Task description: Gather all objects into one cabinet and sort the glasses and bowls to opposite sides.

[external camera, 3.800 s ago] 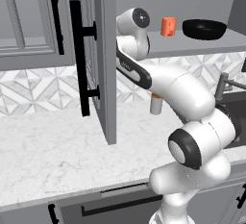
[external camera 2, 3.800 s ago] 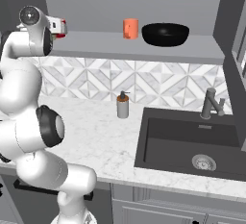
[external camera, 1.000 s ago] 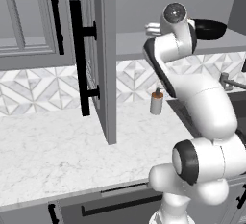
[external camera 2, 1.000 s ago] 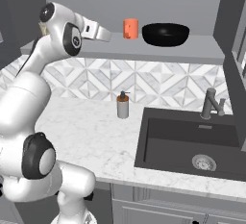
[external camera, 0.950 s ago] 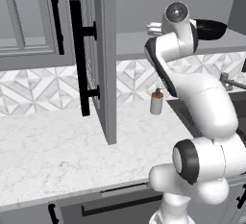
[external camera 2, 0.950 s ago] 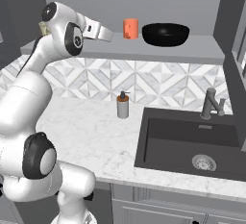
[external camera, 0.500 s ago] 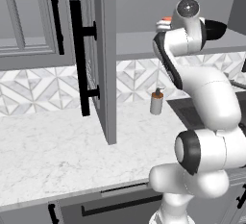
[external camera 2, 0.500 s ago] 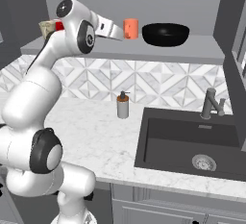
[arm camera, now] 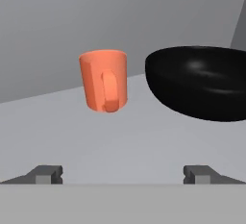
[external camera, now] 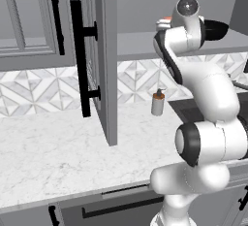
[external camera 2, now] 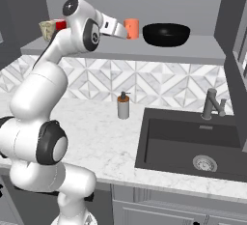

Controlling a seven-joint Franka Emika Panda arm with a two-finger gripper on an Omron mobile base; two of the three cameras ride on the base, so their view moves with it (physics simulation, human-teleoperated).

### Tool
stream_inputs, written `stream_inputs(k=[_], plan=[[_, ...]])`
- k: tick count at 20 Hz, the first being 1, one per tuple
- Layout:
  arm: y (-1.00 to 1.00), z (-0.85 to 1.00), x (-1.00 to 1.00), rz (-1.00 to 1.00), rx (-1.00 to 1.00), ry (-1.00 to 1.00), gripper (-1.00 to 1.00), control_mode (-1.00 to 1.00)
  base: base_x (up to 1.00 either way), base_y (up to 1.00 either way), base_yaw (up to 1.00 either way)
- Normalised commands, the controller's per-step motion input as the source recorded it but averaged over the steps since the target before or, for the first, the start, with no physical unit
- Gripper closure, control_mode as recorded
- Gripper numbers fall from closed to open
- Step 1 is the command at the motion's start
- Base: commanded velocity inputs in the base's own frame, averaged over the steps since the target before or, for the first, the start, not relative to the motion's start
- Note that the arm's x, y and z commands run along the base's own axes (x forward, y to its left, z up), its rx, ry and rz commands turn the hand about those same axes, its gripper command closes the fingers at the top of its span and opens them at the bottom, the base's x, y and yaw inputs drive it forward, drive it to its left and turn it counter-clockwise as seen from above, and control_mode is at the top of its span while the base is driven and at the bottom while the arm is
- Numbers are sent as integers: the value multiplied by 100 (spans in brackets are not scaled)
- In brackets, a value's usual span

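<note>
On the cabinet shelf (external camera 2: 193, 50), going left to right, a beige mug (external camera 2: 47, 30) and a red mug (external camera 2: 60, 24) are sitting near the left end behind the arm. The gripper (external camera 2: 121, 33) is hanging with its fingers spread wide and empty, facing the orange cup (arm camera: 103, 80), with the black bowl (arm camera: 202, 81) just beside it. Risk: 1 finger could be nudging the bowl, or pushing the cup back.
</note>
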Motion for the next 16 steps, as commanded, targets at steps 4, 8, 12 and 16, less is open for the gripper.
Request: stream_inputs(k=[4, 8, 12, 16], plan=[[0, 0, 11, 0, 0, 0, -100, -100, 0, 0, 0], [0, 0, 10, 0, 0, 0, -100, -100, 0, 0, 0], [0, 0, 14, 0, 0, 0, -100, -100, 0, 0, 0], [0, 0, 20, 0, 1, 0, -100, -100, 0, 0, 0]])
